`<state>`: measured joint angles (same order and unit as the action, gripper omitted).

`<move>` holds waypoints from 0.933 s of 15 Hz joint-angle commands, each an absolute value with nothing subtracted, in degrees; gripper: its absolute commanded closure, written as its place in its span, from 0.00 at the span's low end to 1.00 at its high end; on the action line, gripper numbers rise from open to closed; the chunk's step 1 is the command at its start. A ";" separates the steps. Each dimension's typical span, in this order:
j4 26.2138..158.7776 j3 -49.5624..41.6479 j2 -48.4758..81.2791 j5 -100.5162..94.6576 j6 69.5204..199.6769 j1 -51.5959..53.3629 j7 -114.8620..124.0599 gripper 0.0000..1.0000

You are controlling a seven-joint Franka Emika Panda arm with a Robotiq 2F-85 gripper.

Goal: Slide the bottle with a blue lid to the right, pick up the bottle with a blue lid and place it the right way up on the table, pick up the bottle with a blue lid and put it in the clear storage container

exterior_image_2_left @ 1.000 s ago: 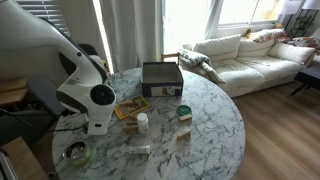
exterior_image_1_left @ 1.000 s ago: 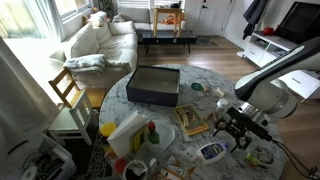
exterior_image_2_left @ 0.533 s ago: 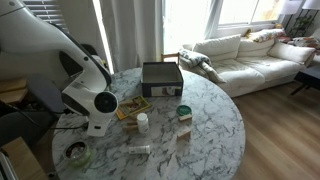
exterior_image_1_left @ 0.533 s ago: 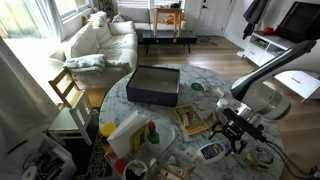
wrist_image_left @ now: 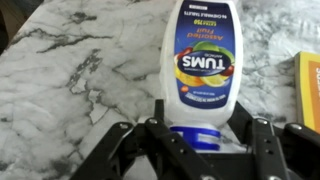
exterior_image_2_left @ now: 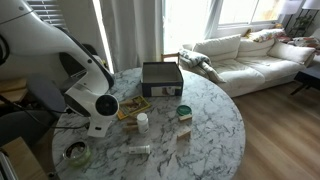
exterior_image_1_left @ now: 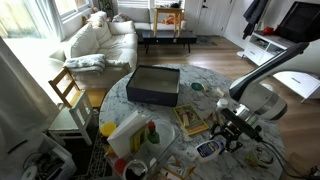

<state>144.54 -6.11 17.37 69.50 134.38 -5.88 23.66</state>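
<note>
Exterior views perhaps opposed, wrist view close

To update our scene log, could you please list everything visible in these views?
Tums bottle: one, white with blue lid, lying on the table.
Marble table: one, white-grey, round.
Storage box: one, dark, on the table.
Book: one, yellow, beside the Tums bottle.
Jar: one, green-lidded, mid-table.
Small bottle: one, white, upright near the book.
Sofa: one, cream, behind the table.
Robot arm: one, white, over the table's edge.
Pincer: one, black, straddling the blue lid; grip unclear.
</note>
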 commanded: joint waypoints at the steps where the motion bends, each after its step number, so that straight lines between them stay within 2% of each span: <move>1: 144.11 -6.76 16.95 69.79 134.86 -5.17 23.64 0.61; 4: 144.48 -7.64 14.61 64.19 136.87 -3.79 27.15 0.61; 8: 145.93 -9.12 10.17 45.95 141.78 -0.40 40.10 0.61; 14: 144.85 -14.20 6.22 17.22 142.03 10.49 59.47 0.61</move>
